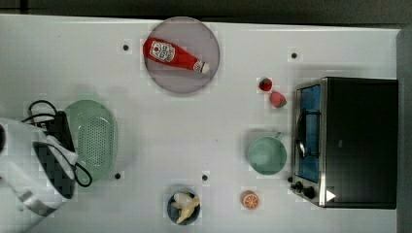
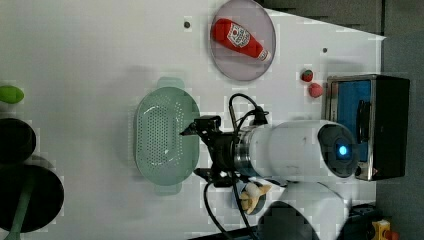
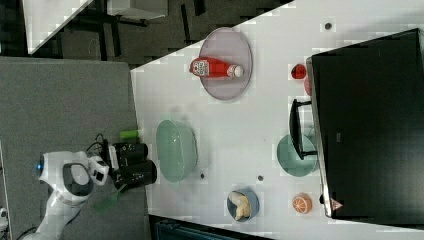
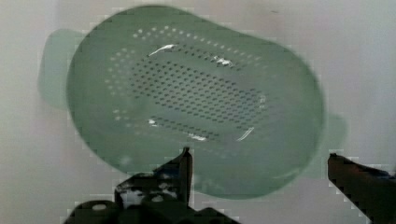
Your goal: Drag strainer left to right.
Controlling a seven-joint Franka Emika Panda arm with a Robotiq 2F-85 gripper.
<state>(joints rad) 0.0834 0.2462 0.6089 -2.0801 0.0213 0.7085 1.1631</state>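
On the white counter [image 1: 160, 136] the tool [image 4: 259, 161] hangs with its fingers spread wide above the strainer's [image 1: 95, 138] near rim, the strainer lying at the top view's left, well apart from the cup [image 1: 266, 154].

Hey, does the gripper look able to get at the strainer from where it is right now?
Probably yes. The gripper is open and hangs just beside the strainer, near its long rim. Nothing lies between them, and the strainer's bowl holds nothing.

No legible text; ketchup bottle [image 1: 175, 55] label too blurred
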